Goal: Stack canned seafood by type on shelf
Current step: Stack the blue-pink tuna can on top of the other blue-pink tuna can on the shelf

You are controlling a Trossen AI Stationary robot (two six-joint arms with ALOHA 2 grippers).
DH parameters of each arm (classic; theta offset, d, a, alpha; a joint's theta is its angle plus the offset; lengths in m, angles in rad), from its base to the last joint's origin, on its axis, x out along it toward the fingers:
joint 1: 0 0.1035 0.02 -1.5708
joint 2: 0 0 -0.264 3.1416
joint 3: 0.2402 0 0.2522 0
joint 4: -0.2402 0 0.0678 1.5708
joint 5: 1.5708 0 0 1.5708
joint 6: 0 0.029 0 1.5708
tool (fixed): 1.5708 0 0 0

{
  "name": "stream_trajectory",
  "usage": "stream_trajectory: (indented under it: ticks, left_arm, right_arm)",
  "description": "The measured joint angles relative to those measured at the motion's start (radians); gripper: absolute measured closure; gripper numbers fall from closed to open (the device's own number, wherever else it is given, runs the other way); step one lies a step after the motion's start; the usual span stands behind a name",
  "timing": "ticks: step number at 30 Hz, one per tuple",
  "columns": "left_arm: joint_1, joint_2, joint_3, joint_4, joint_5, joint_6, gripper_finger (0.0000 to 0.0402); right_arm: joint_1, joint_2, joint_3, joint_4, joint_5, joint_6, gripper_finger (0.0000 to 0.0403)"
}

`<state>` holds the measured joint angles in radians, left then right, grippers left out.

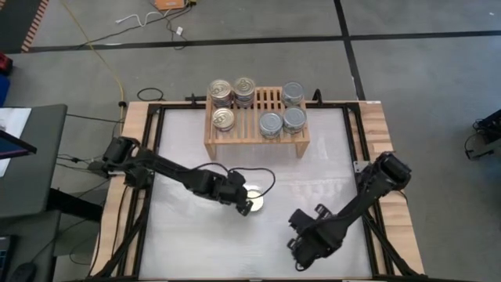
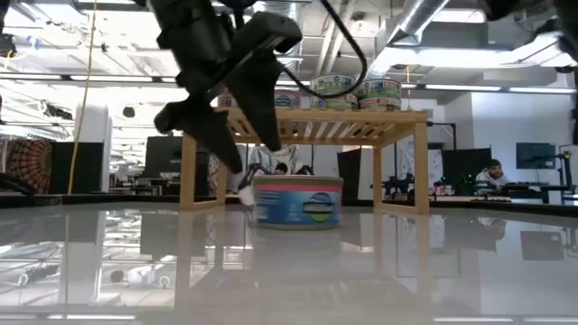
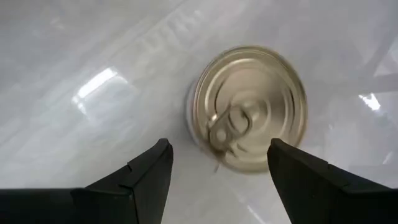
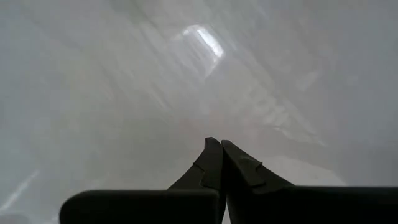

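I see the left gripper (image 1: 249, 205), fingers apart, just left of a gold-topped can (image 1: 256, 200) on the table (image 1: 313, 172); right gripper (image 1: 297, 254) pinched together, near side.

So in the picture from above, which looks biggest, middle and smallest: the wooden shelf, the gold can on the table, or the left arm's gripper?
1. The light-wood slatted shelf, clearly biggest.
2. The left gripper.
3. The round gold-topped can beside it, smallest.
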<state>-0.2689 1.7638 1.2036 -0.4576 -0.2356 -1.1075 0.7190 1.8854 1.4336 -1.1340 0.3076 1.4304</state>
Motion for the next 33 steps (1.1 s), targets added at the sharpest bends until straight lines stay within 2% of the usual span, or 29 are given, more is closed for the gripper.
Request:
stream_trajectory:
  ticks: [3, 10, 14, 20, 24, 28, 33]
  left_arm:
    - [0.007, 0.000, 0.049, -0.049, 0.002, 0.002, 0.0150]
    - [-0.034, -0.008, 0.112, -0.076, -0.015, -0.004, 0.0150]
    - [-0.090, -0.038, 0.112, -0.107, -0.064, 0.003, 0.0150]
    - [-0.165, -0.130, 0.108, -0.226, -0.212, 0.012, 0.0150]
    - [-0.183, -0.247, 0.003, -0.136, -0.241, 0.110, 0.0150]
    - [-0.168, -0.383, -0.178, 0.073, -0.270, 0.286, 0.0150]
    - [-0.110, -0.562, -0.425, 0.332, -0.243, 0.515, 0.0150]
  right_arm:
    - [0.019, 0.000, -0.041, -0.008, 0.008, 0.019, 0.0372]
    - [0.023, -0.005, -0.139, 0.146, 0.010, 0.036, 0.0372]
    - [0.035, -0.036, -0.198, 0.231, 0.010, 0.032, 0.0372]
    - [0.046, -0.081, -0.269, 0.295, 0.010, 0.037, 0.0372]
    - [0.037, -0.100, -0.294, 0.339, 0.009, 0.039, 0.0372]
    - [0.015, -0.100, -0.294, 0.354, 0.010, 0.039, 0.0372]
    - [-0.017, -0.100, -0.294, 0.413, 0.010, 0.055, 0.0372]
